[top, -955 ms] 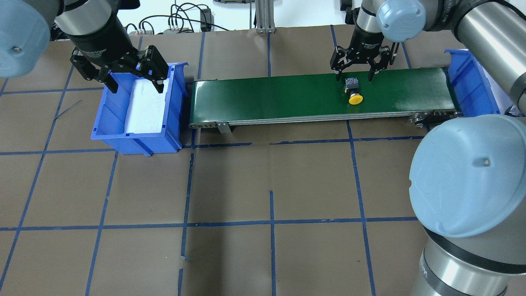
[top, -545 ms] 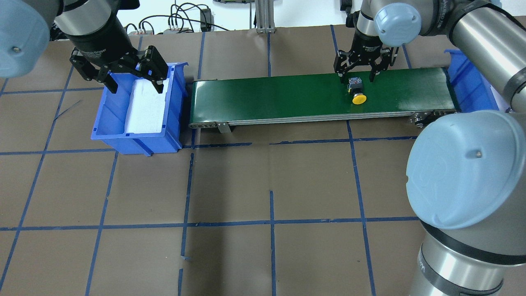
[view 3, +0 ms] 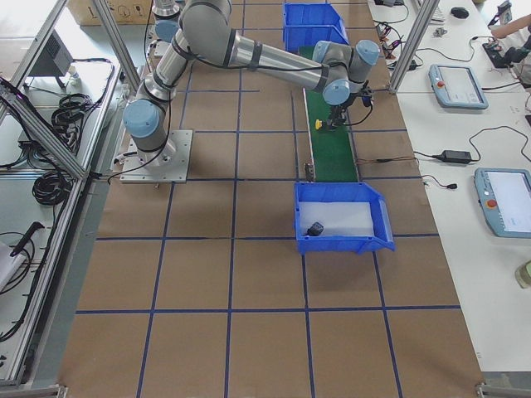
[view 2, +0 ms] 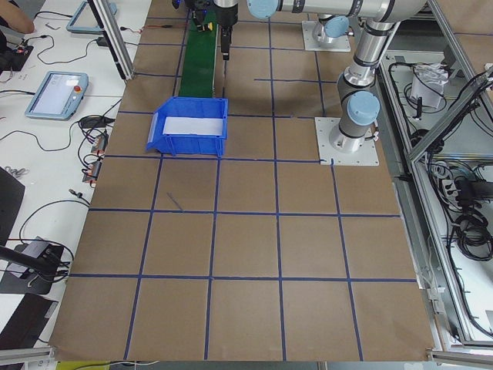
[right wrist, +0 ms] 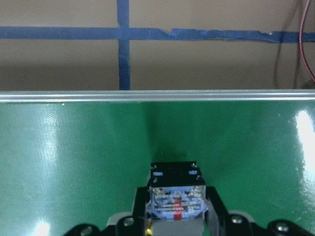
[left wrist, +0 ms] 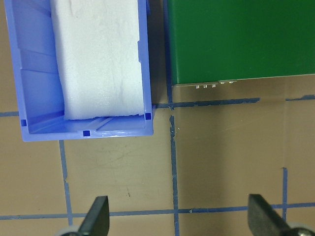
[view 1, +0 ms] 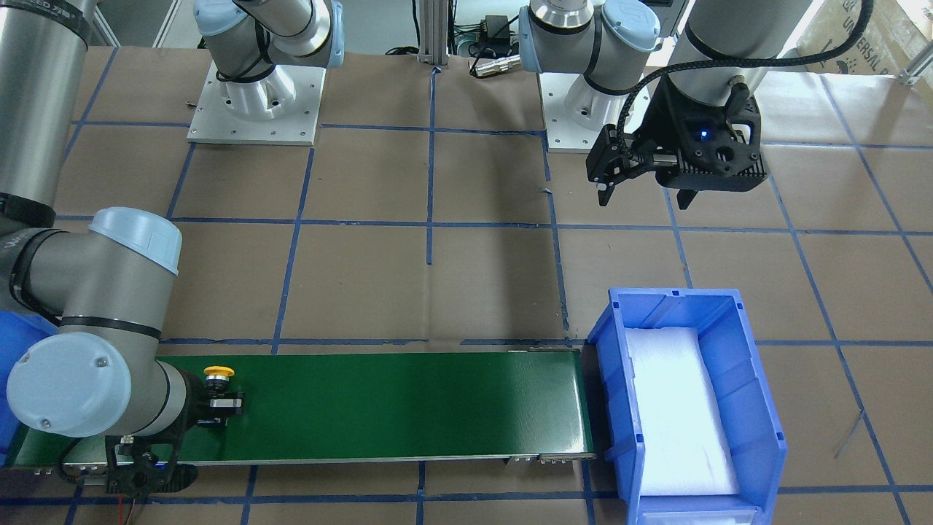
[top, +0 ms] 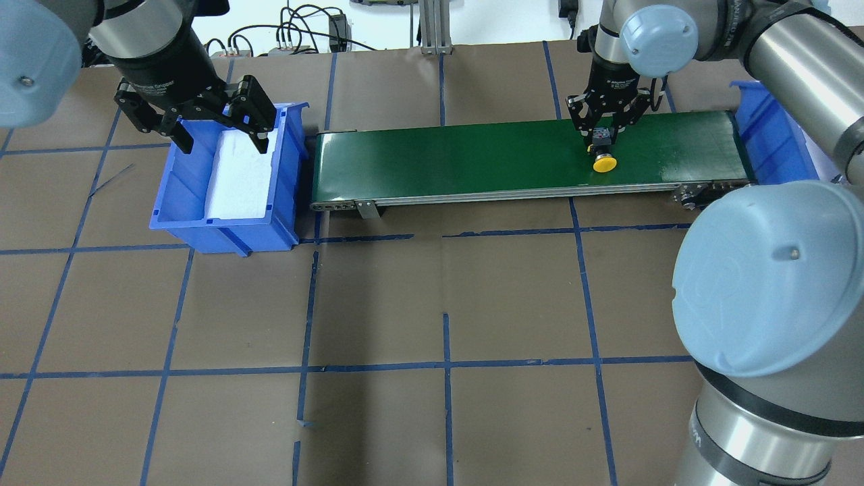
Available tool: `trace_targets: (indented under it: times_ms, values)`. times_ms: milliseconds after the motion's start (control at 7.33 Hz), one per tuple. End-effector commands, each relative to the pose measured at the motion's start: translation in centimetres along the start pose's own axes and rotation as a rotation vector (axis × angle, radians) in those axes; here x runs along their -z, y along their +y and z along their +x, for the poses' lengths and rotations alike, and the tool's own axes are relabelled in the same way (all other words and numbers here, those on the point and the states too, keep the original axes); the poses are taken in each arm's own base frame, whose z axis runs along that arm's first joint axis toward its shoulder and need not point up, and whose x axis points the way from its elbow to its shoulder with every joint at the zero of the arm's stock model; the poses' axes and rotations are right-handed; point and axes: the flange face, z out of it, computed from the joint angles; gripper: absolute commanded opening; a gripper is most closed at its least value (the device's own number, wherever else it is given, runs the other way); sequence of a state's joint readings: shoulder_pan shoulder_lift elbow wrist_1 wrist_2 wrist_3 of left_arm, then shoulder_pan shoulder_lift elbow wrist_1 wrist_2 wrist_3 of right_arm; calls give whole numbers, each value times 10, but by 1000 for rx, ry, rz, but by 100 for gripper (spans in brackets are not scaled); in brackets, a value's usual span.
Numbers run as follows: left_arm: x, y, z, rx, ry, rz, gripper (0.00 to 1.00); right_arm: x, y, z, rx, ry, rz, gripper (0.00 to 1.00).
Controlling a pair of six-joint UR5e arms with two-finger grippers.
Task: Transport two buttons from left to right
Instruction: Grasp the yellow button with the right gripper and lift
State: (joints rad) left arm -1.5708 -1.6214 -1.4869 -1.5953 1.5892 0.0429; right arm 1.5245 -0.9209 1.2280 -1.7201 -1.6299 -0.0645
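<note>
Pinched between the right fingers [top: 592, 133]: the grey body of the yellow button [top: 603, 160], low on the green belt [top: 439, 158] near its right end. Lying on its side there, long axis across the belt, cap toward the robot's edge, body toward the far edge. Gripped across the body, so along the belt's run, and in the right wrist view pressed against both its flanks. Nearer arm by far: the right one.

Next, probably a lift and a short carry past the belt's right end to the right bin [view 3: 344, 217]. Already in that bin, on white foam: a small dark thing [view 3: 315, 228], likely the other button, colour unclear.

Off the belt's left end, the left bin [top: 182, 189], showing only a foam pad [top: 239, 175]. Above that bin, left fingers [top: 256, 125] spread wide, holding nothing.
</note>
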Motion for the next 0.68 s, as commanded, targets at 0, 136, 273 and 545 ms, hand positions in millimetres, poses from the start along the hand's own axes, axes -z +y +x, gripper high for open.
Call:
trace_targets:
  times_ms: [0, 136, 273, 545]
  values:
    - [-1, 0, 0, 0, 0, -1, 100, 52, 7, 32, 29, -5, 59, 20]
    - [0, 0, 0, 0, 0, 0, 100, 68, 12, 75, 14, 4, 53, 21]
    - [0, 0, 0, 0, 0, 0, 100, 79, 18, 126, 93, 21, 64, 20]
    - [-1, 0, 0, 0, 0, -1, 100, 89, 39, 229, 144, 40, 66, 20]
